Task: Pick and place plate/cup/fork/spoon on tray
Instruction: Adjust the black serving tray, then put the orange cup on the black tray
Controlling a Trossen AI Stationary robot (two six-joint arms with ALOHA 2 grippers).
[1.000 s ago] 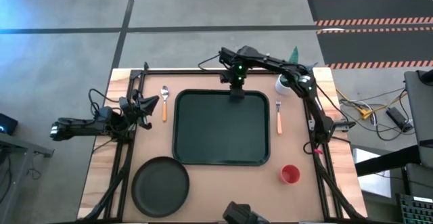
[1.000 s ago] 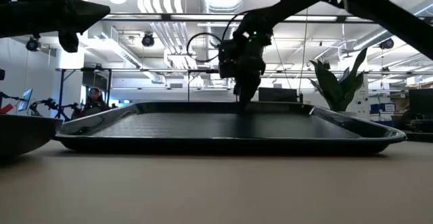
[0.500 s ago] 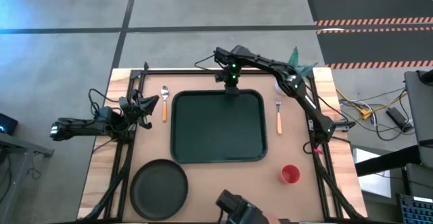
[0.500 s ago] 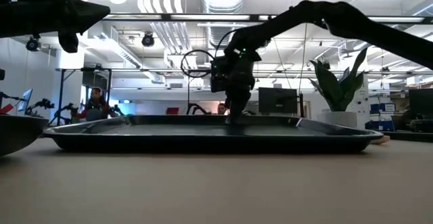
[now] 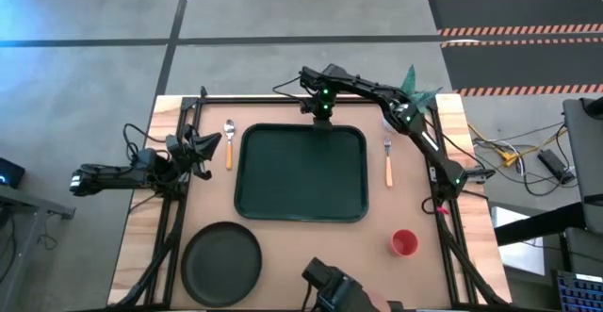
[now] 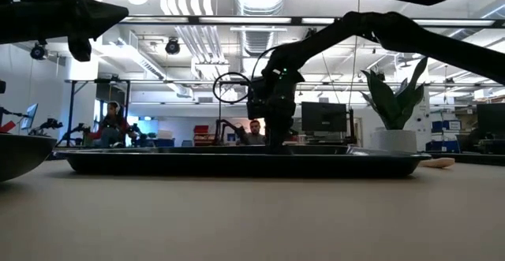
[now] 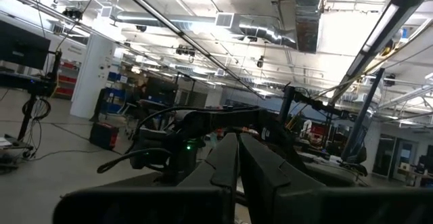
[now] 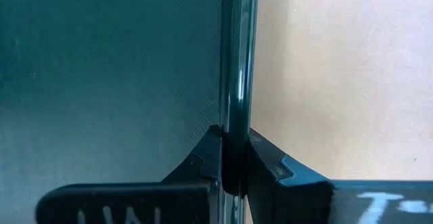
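Note:
The dark green tray (image 5: 301, 175) lies flat in the middle of the table and also shows in the low view (image 6: 237, 162). My right gripper (image 5: 320, 122) is shut on the tray's far rim. The spoon (image 5: 228, 142) lies left of the tray and the fork (image 5: 387, 161) lies right of it. The black plate (image 5: 222, 260) rests at the near left, and the red cup (image 5: 403, 243) stands at the near right. My left gripper (image 5: 209, 144) waits shut and empty above the table's left edge, next to the spoon. My right gripper pinches the raised rim of the tray's far edge (image 8: 235, 109) between its two fingers, near the middle of that edge. One finger (image 8: 206, 158) is inside the tray and one (image 8: 265, 162) outside. The fingers point down from above, across the rim. The tray lies on the table.
A white pot with a green plant (image 5: 403, 109) stands at the far right, under my right arm. A person's dark shape (image 5: 332, 291) shows at the table's near edge. People sit in the room behind the table (image 6: 110, 123). Bare tabletop lies near the tray's near edge.
My right gripper has moved toward the table's far edge and a little to the left, staying shut on the tray's rim. The tray's raised far side has come down with it to the table, and the tray has shifted farther from the near edge. The black plate has shifted a little toward the near edge; the other things have stayed in place.

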